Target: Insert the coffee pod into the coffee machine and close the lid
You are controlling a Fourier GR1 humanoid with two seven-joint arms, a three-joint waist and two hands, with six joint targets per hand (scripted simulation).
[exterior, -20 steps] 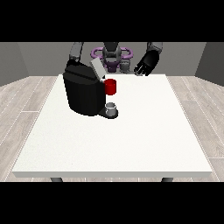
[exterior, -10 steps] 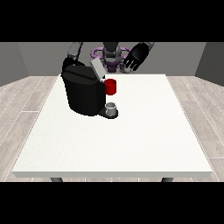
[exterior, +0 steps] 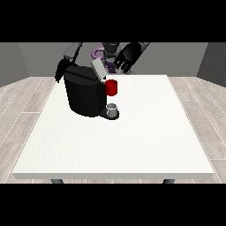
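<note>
Grey walls and wood-look floor around a big white worktop [exterior: 132, 145]. Black coffee machine [exterior: 84, 95] sits on the far left part of it, grey lid [exterior: 98, 69] tilted up and open at its top, red part [exterior: 111, 87] at its front right, small grey cup [exterior: 112, 108] on the drip base just below. Hand at the view's right [exterior: 127, 55] hovers above and just right of the raised lid, apart from it, fingers spread and relaxed, holding nothing visible. Hand at the view's left [exterior: 59, 73] is at the machine's far left edge, mostly in view; cannot tell its fingers. Coffee pod: cannot make it out, whether it is in the chamber under the lid or elsewhere is hidden from here. Risks, judged: if pod isn't seated, pressing the lid down would jam or leave it ajar; a sideways swipe from the right could glance off the lid edge or shove the machine left; pushing low could knock the cup off the base.
</note>
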